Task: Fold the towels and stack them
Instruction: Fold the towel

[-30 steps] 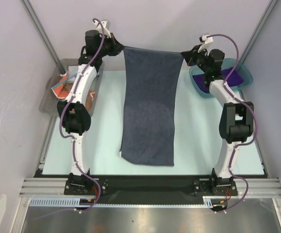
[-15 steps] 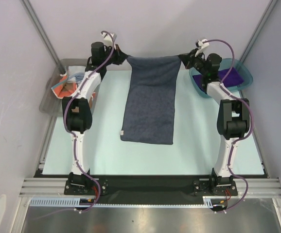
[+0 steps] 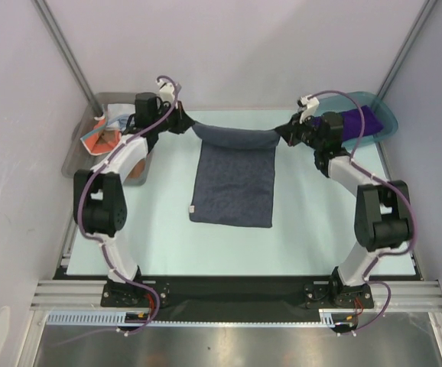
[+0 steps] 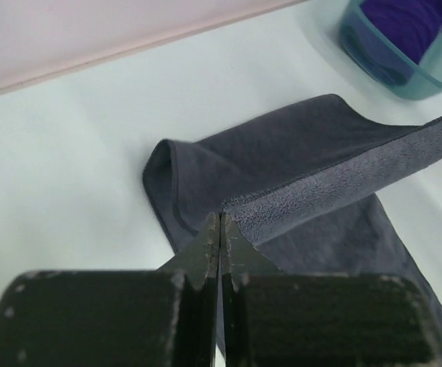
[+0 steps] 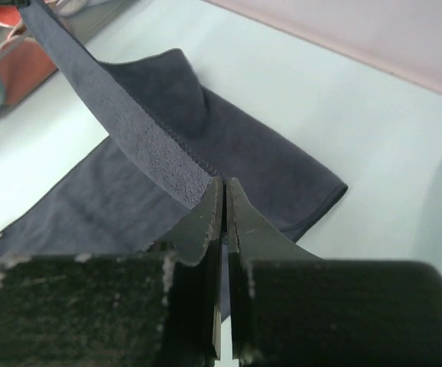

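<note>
The dark grey-blue terry towel [image 3: 232, 183] lies flat on the middle of the pale green table top [image 3: 320, 222]. Its far edge is raised off the surface and stretched between both claws. The left gripper [image 3: 184, 125] is clenched on the far-left corner, and the right gripper [image 3: 284, 131] is clenched on the far-right corner. A deep purple towel [image 3: 359, 121] sits in the teal translucent bin [image 3: 389, 122] at far right. An orange-red towel [image 3: 97, 140] lies in the grey plastic bin [image 3: 76, 164] at far left.
</note>
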`<state>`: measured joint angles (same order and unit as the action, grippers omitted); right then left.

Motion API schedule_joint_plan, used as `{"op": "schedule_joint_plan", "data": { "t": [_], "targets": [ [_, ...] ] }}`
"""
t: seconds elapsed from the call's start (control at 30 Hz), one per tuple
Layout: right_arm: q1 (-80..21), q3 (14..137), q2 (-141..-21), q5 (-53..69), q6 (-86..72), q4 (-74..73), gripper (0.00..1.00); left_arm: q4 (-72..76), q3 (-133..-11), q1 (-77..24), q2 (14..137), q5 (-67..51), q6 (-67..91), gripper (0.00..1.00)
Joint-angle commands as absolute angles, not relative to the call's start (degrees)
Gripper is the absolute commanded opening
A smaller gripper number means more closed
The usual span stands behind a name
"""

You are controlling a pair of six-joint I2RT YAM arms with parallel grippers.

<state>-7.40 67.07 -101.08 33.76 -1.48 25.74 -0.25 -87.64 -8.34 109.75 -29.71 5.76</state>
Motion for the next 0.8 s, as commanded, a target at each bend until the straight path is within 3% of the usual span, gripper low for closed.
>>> {"op": "schedule_joint_plan", "data": {
  "t": [0.0, 0.2, 0.43, 0.77],
  "targets": [
    [-7.7, 61.3, -93.2, 31.8, -1.6, 24.5, 0.0, 1.3, -82.3, -8.5, 101.2, -31.9, 3.9, 0.0],
    [-8.4, 50.9, -86.0, 31.0, -4.8, 22.9, 0.0, -2.0, -72.3, -10.4, 95.3, -30.9, 3.6, 0.0],
    [-11.2, 47.3, -78.3, 28.0, -4.7, 12.7, 0.0, -2.3, -59.0, -12.5, 85.6, -28.0, 4.0, 0.0],
    [-12.6, 38.5, -71.4, 26.4, -10.4, 8.6, 0.0, -5.5, -52.3, -14.5, 79.1, -25.4, 4.7, 0.0]
  ]
}}
